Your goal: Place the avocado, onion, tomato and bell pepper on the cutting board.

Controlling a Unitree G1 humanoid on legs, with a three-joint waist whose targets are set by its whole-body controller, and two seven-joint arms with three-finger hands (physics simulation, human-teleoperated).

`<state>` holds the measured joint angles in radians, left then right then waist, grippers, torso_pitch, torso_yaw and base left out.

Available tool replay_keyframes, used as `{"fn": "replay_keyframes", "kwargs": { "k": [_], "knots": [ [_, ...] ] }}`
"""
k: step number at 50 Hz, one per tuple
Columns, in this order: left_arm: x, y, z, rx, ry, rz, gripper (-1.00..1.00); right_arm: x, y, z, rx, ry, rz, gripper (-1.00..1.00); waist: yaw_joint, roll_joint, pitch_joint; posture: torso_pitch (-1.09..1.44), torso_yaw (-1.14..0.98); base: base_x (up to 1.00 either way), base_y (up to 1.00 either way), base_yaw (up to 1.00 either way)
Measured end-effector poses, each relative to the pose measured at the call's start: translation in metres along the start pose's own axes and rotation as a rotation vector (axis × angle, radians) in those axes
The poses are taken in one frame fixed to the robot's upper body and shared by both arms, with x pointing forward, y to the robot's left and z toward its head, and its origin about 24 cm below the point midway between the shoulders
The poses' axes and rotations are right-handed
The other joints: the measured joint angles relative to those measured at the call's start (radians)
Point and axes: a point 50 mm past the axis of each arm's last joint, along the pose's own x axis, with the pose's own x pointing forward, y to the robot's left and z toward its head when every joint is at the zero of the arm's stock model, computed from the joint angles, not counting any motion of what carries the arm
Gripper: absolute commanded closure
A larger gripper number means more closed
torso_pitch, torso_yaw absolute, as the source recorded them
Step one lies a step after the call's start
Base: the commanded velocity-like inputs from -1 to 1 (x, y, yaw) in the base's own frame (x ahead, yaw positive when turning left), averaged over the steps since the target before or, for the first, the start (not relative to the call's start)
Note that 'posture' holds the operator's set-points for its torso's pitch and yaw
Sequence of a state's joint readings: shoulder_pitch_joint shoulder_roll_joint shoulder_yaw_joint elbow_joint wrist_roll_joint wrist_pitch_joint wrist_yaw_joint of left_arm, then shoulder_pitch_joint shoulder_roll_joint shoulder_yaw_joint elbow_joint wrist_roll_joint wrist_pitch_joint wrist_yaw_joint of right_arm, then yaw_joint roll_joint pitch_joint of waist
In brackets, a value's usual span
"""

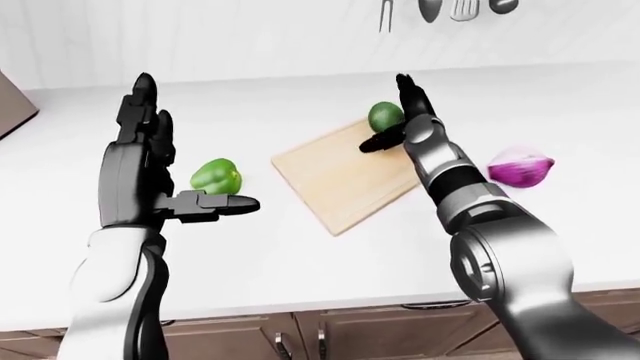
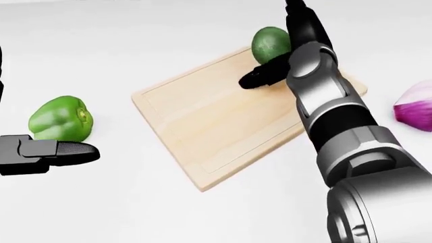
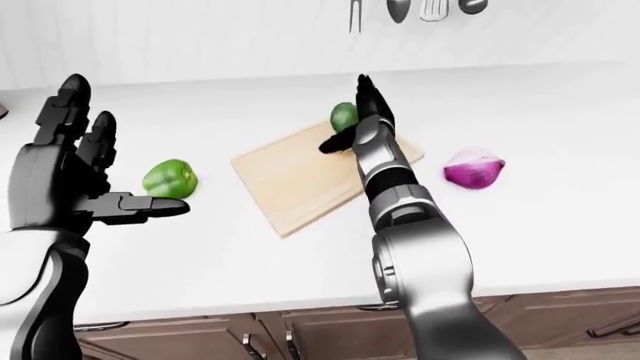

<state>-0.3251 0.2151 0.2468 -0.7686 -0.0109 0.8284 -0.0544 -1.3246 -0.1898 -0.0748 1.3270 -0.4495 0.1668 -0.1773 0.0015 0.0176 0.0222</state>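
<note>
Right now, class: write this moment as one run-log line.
right hand: open beside round green avocado | avocado: on wooden cutting board | left hand: open

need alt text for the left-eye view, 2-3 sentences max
The robot's right hand stands open beside a round green avocado at the top corner of a pale wooden cutting board on a white counter. The left hand hangs open near a green bell pepper, left of the board; a purple onion lies right of it.

In the head view the onion [image 2: 417,111] is cut by the right edge, the right hand's fingertips [image 2: 297,6] by the top; no tomato shows.
</note>
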Motion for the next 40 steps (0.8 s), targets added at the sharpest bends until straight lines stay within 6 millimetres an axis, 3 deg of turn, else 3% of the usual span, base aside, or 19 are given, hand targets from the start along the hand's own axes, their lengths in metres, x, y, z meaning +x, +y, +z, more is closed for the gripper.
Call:
{"fn": "replay_keyframes", "kwargs": {
  "k": [10, 27, 34, 40],
  "knots": [
    [-0.001, 0.0, -0.001, 0.001, 0.002, 0.001, -1.0, 0.001, -0.005, -0.001, -0.003, 0.005, 0.003, -1.0, 0.003, 0.0, 0.003, 0.0, 0.0, 0.0, 0.0, 0.0],
    [-0.002, -0.002, -0.004, 0.003, 0.007, -0.004, -1.0, -0.001, -0.054, 0.035, 0.059, -0.111, -0.061, -1.0, 0.006, -0.011, 0.013, 0.0, 0.0, 0.0, 0.0, 0.0],
    [-0.001, -0.001, -0.009, 0.004, 0.018, 0.002, -1.0, -0.023, -0.087, 0.041, 0.061, -0.166, -0.101, -1.0, 0.014, -0.021, 0.021, 0.0, 0.0, 0.0, 0.0, 0.0],
    [-0.003, 0.002, -0.008, 0.002, 0.014, 0.006, -1.0, -0.055, -0.111, 0.031, 0.015, -0.169, -0.113, -1.0, 0.017, -0.028, 0.023, 0.0, 0.0, 0.0, 0.0, 0.0]
  ]
}}
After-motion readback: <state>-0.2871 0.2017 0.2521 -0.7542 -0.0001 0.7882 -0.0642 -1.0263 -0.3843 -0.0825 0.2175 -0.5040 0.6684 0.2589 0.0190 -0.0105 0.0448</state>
